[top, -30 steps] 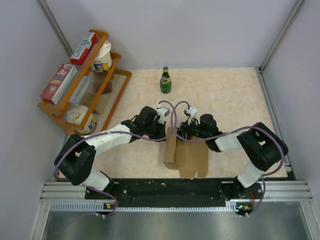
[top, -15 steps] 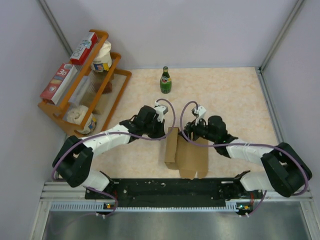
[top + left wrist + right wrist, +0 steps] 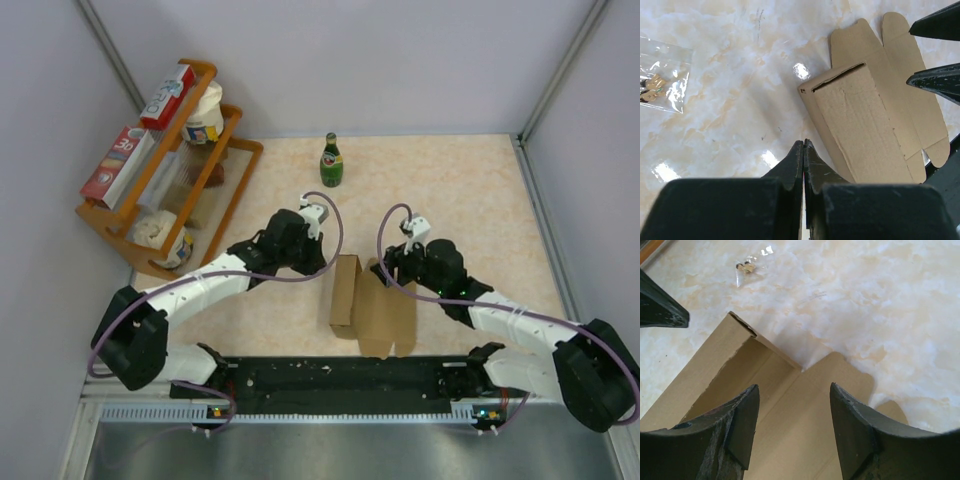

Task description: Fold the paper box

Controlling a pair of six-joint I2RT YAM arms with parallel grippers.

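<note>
Cardboard of the paper box (image 3: 865, 125), just ahead-right of the pressed-together left gripper (image 3: 803, 145) and beneath the spread, empty right gripper (image 3: 792, 387), looks light, thin, crease-prone; probably best pinched at a flap edge.
</note>
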